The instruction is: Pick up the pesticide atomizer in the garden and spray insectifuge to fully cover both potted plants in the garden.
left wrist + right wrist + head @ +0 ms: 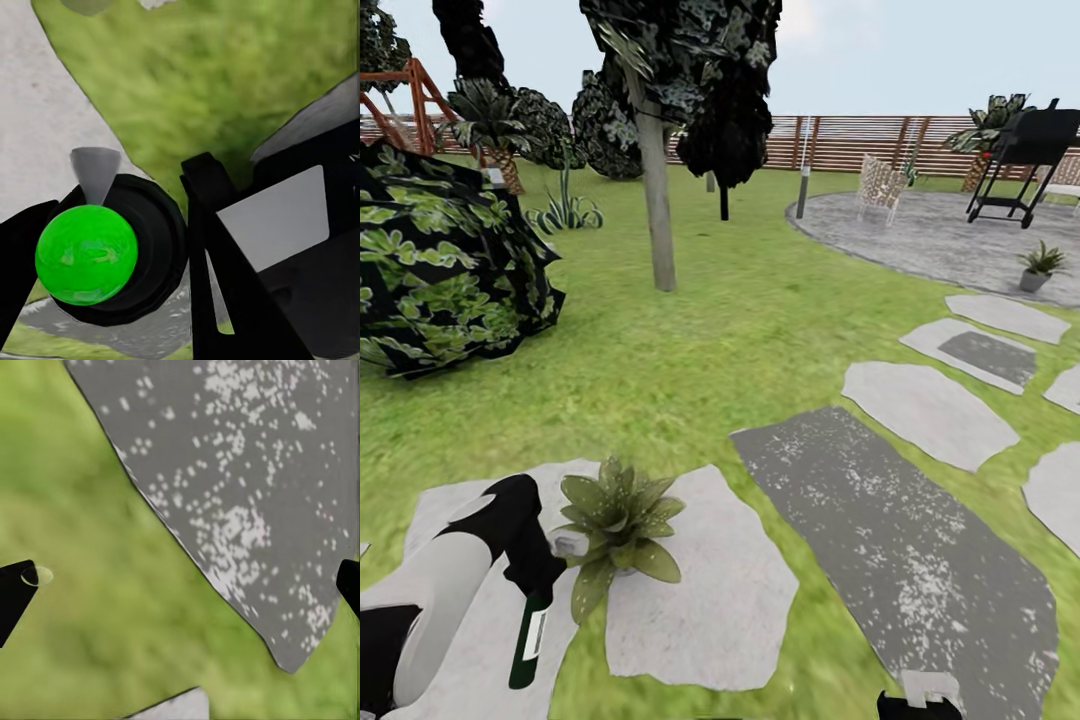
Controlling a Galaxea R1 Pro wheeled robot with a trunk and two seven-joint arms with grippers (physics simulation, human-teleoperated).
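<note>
Left gripper (538, 585) is clamped on the pesticide atomizer (528, 640), and the head view shows the slim dark green bottle with its white label hanging below the black fingers, long axis running roughly down toward the camera's lower edge, over the pale stepping stone (710, 590). In the left wrist view the bottle's top (86, 255) reads bright green, not red, seated in a black collar with a grey cone of a nozzle (96, 171) jutting out ahead, one finger (225, 285) pressed close alongside. Now the relation that matters: the near potted plant (618, 520) sits just beside that gripper, on its right and a touch farther out, at the neighbouring stone, so the left arm is plainly the one to do the spraying. My read is that the nozzle wants turning toward that rosette before anything else. The right gripper (180, 585) looks down with its two dark fingertips spread far apart, nothing between them, over lawn and the edge of the dark speckled slab (900, 560). The second potted plant (1042, 266) is well apart, off to the right on the rim of the round paved patch (930, 240), so it likely calls for a drive across the grass
</note>
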